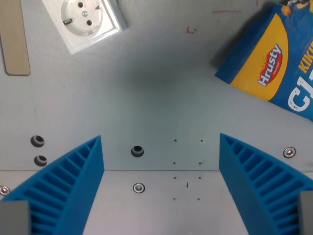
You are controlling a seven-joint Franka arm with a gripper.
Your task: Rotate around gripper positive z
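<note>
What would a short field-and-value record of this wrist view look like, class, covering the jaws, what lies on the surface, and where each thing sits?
gripper: blue ribbed jaws wide apart, nothing between them
socket: white, the wrist view's upper left, flat on the table
snack bag: blue and yellow, labelled Hrusty, upper right, partly cut off
beige strip: far left edge
table: grey, with holes and screws
contact: jaws touch none of the items

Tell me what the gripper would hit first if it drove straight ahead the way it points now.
Most likely the bare grey table. The gripper is open with nothing between its blue fingers, only a small hole and a screw in the surface. The socket and snack bag lie off to the sides.
</note>
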